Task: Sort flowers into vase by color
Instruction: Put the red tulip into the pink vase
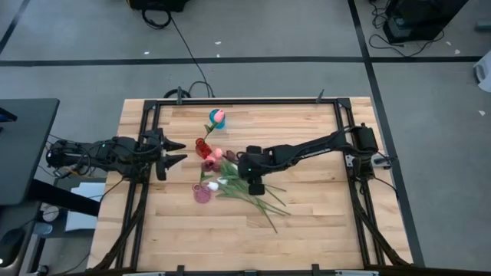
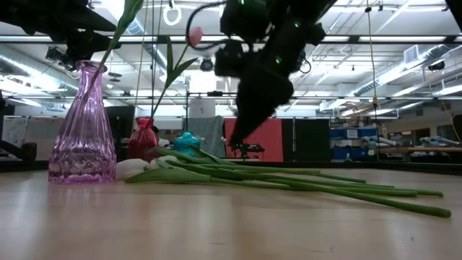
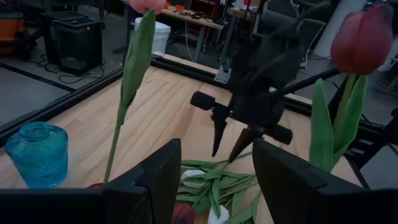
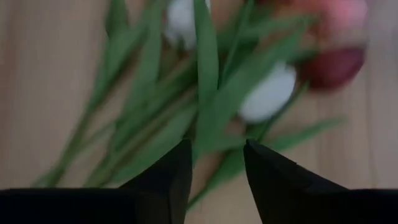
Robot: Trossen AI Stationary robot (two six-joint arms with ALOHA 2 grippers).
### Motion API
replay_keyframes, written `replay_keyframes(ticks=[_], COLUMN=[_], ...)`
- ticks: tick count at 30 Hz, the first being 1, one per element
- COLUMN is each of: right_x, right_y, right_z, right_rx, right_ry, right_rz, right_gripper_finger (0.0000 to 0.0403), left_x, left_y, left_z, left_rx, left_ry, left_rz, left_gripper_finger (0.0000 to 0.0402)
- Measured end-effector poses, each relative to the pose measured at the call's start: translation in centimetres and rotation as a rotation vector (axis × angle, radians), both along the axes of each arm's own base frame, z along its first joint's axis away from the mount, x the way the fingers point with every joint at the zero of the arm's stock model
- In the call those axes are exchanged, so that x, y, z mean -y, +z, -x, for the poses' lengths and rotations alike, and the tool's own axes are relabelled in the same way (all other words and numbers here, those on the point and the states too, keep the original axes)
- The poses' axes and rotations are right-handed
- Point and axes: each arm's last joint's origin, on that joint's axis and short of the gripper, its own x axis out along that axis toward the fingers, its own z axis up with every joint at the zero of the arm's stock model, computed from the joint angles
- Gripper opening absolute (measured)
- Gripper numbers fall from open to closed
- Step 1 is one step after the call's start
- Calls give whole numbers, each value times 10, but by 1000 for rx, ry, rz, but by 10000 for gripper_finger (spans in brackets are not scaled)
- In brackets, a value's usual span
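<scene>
While no writing shows, right gripper [image 1: 247,174] (fingers parted) hovers over flowers [image 1: 249,195].

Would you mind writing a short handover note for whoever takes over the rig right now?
Right tool: open, empty, hovering just above the loose flowers lying mid-table.
Left tool: open, empty, waiting at the table's left side.
Vases: blue vase is empty; red vase holds a pink tulip; pink vase holds one stem, its head out of view.
Left: the pile on the table, with white, pink and dark red heads, is unsorted. Likely next: the right tool closes on a stem.
</scene>
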Motion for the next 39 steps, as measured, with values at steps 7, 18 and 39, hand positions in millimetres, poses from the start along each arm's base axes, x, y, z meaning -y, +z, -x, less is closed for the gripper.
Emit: replay_keyframes(ticks=[7,18,39], right_x=[0,-10,-4], right_y=[-17,-31,-10], right_z=[10,10,22], right_rx=[-25,95,60], right_ry=[-67,-67,-112], right_rz=[-39,-85,1], right_gripper_finger=[149,146,34], left_x=[0,0,0], left_y=[0,0,0], left_z=[0,0,0], left_rx=[-1,-5,-5], left_ry=[6,5,5], left_rz=[-4,-21,-19], left_gripper_finger=[203,203,203])
